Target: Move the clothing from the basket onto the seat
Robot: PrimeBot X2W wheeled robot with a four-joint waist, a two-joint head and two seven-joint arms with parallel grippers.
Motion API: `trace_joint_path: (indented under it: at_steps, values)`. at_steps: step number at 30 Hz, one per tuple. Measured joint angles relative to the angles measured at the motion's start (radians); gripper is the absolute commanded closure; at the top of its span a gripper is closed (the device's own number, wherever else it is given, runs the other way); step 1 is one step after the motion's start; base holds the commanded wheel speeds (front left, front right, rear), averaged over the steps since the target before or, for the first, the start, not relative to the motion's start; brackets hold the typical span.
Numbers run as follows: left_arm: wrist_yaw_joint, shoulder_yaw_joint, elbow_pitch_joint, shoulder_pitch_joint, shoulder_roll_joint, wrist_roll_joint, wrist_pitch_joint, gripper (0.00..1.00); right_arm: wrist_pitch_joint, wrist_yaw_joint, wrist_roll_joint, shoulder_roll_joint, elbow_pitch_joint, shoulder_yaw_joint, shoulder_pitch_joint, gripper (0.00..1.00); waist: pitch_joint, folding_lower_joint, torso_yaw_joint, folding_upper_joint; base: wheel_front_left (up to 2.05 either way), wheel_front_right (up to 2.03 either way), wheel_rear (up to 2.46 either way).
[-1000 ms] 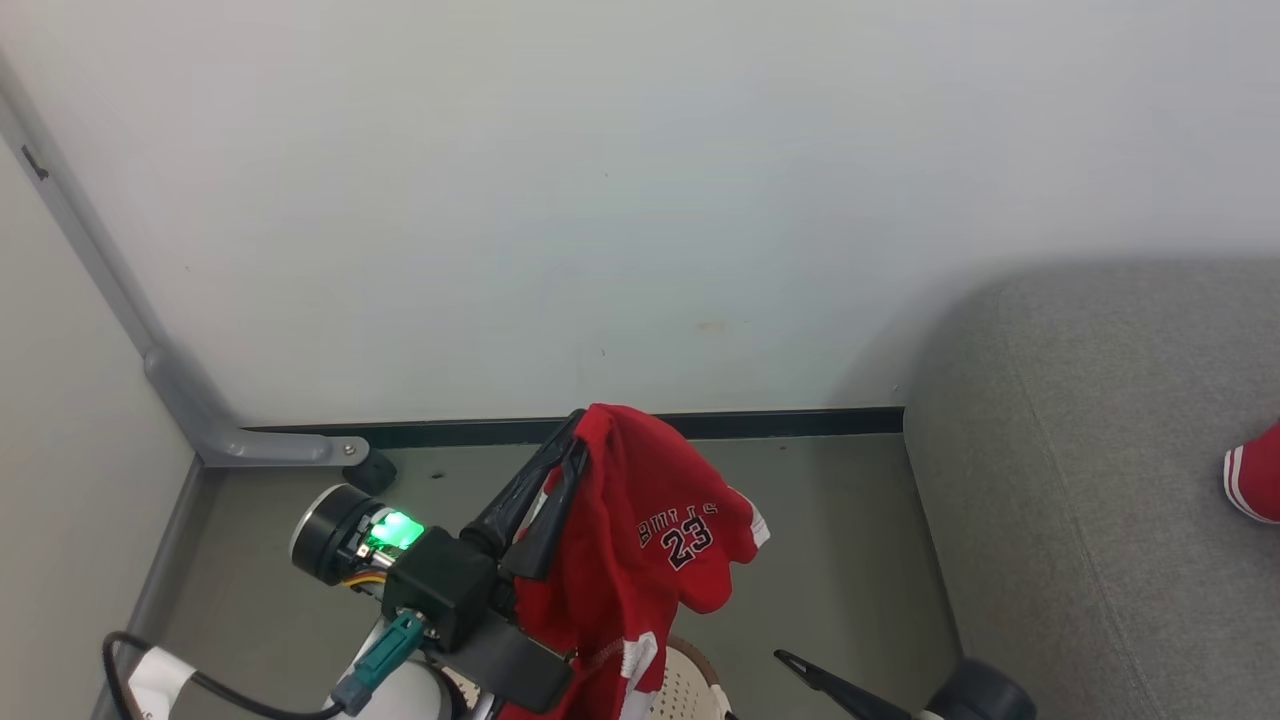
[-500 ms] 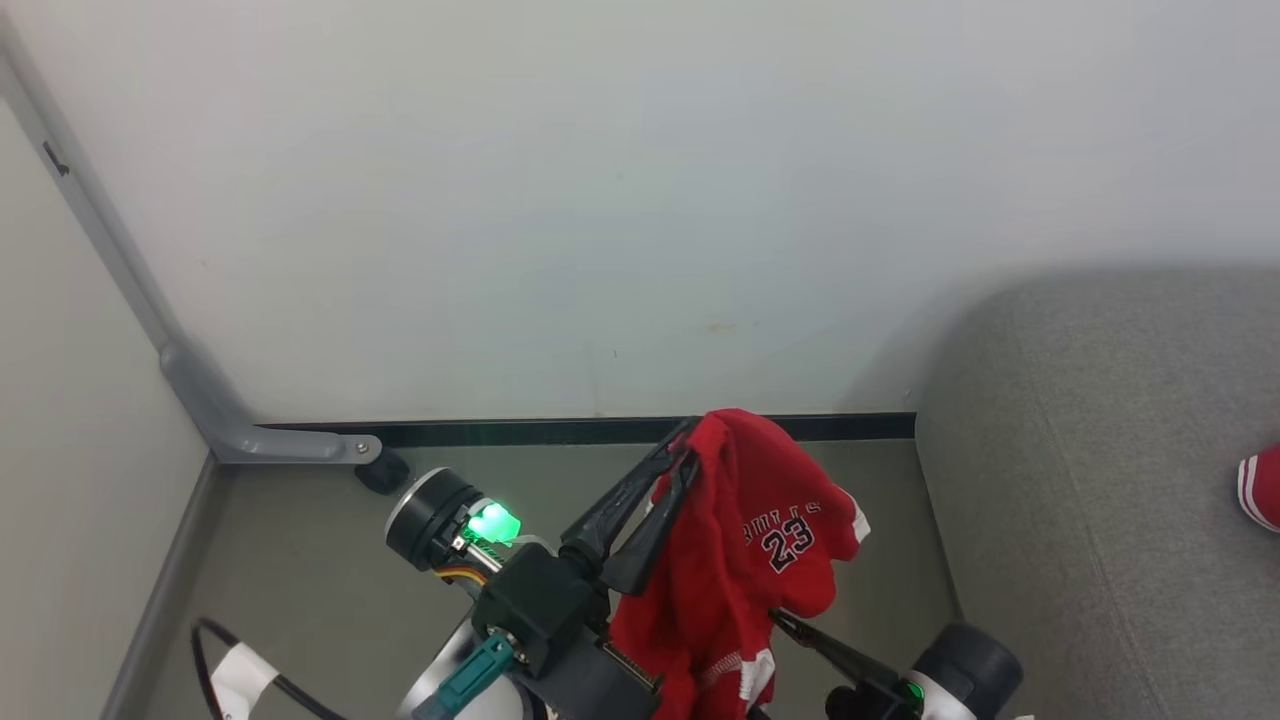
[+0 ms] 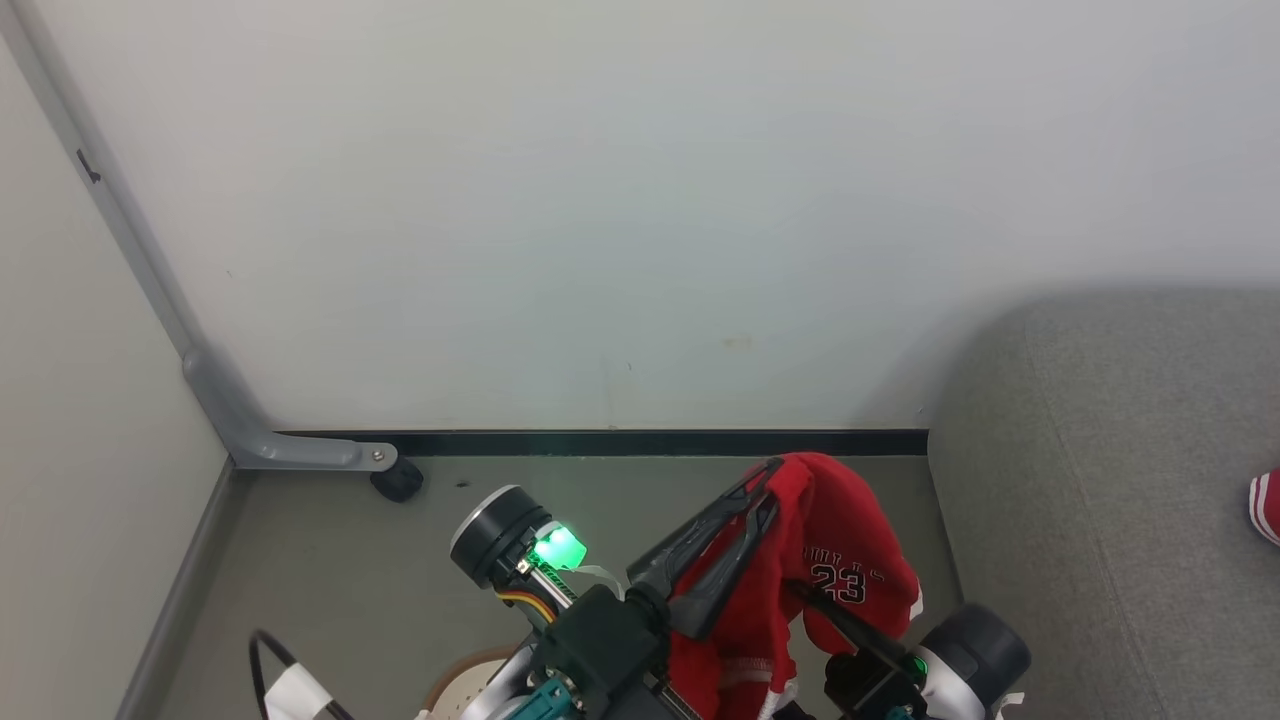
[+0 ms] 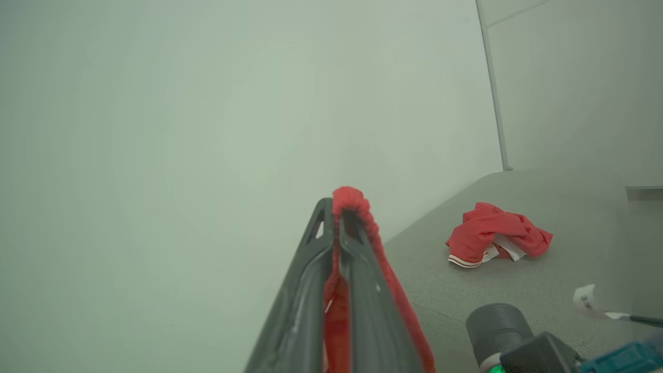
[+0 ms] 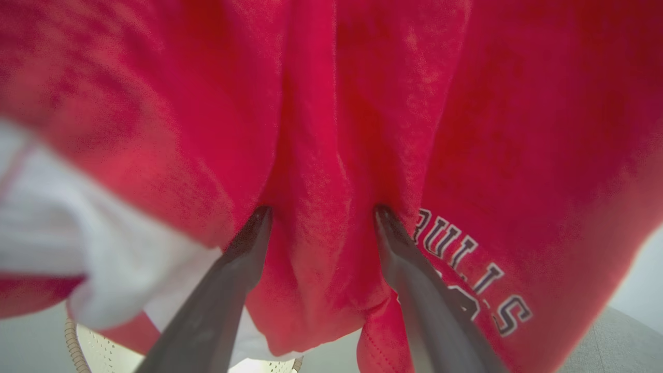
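Clothing (image 3: pixel 835 560): red piece printed "23", hanging from the tips of the left gripper (image 3: pixel 768 485), long axis straight down.
Left grip: fingers pinched narrow on a bunched fold at the top of the cloth.
Other arm: the right gripper (image 5: pixel 321 215) stood with jaws wide, one finger on each side of a hanging fold, not clamped on it.
Where it hung: over the floor (image 3: pixel 400 600), just beside the left edge of the seat (image 3: pixel 1100 480); the basket (image 3: pixel 460 672) lay lower and to the robot's left.
Seat from the load: off to the robot's right, nothing between.
Already on the seat: a second red piece (image 4: pixel 494 238), crumpled, well in from that left edge.
Nearer arm: the left bore the load; the right sat lower, closer to the seat's edge.
Judgement: the carry looked mid-way. The load likely needed to pass rightward over the seat's edge before release, or its tail might slide off onto the floor.
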Motion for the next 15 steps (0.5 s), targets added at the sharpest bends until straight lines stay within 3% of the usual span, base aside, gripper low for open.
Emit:
trace_joint_path:
  at_steps: [15]
  values:
    - [0.0,-0.084,-0.032,0.023,0.0,-0.013,0.028,1.0,0.0,-0.078,0.037,0.03,0.018,-0.058,-0.057,0.0,-0.003,0.0,0.013,0.0,0.0,0.0,0.0]
